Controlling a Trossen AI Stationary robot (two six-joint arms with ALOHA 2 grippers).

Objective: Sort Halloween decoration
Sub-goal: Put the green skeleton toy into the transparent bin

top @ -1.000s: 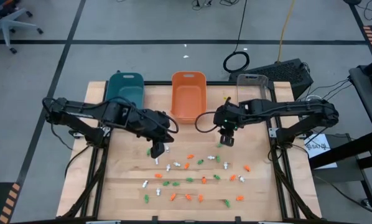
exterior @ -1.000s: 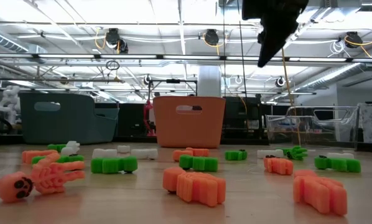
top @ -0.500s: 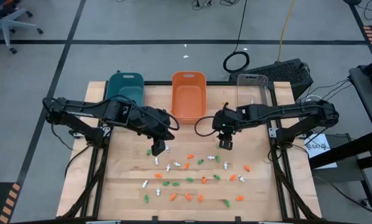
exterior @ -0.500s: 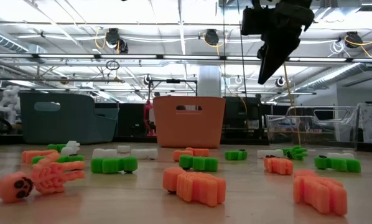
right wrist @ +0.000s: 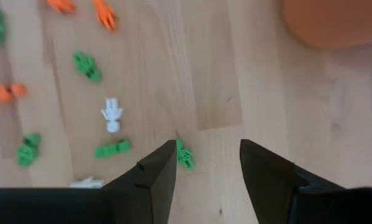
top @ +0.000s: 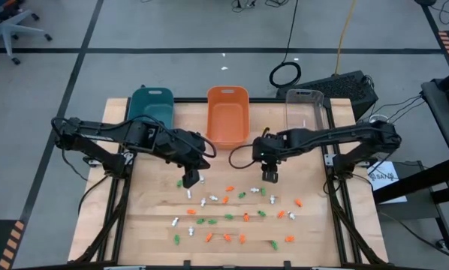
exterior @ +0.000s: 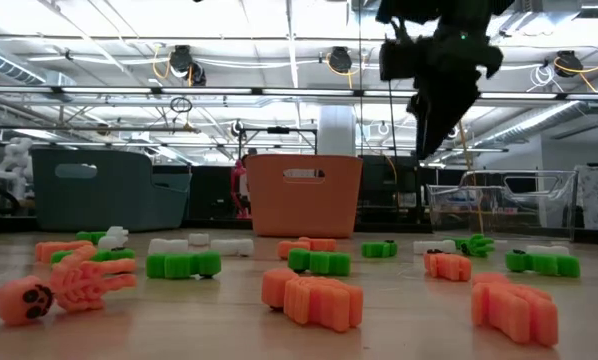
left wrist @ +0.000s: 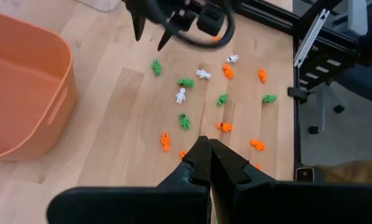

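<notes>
**Lining up on a green trinket near the orange bin**

The Halloween trinkets (top: 232, 214) lie scattered over the bench (top: 149, 225), orange, white and green mixed together, on the side away from the orange bin (top: 227, 116). None shows inside the orange bin yet, so the sorting looks barely begun. One green trinket (right wrist: 185, 154) lies nearest the bin, just beside the right gripper's (top: 269, 176) fingers (right wrist: 155, 171), which stand released and spread above the wood with nothing between them.

To do this pick well, the right gripper should probably centre that green piece in the gap before dropping, since it now sits off toward one finger. A straight descent helps, because the piece is small and easily nudged away.

The left gripper (top: 189, 181) hangs over the trinkets too, farther from the orange bin's right edge, its fingers (left wrist: 208, 158) clenched together and empty. The teal bin (top: 151, 105) stands just left of the orange one.
</notes>
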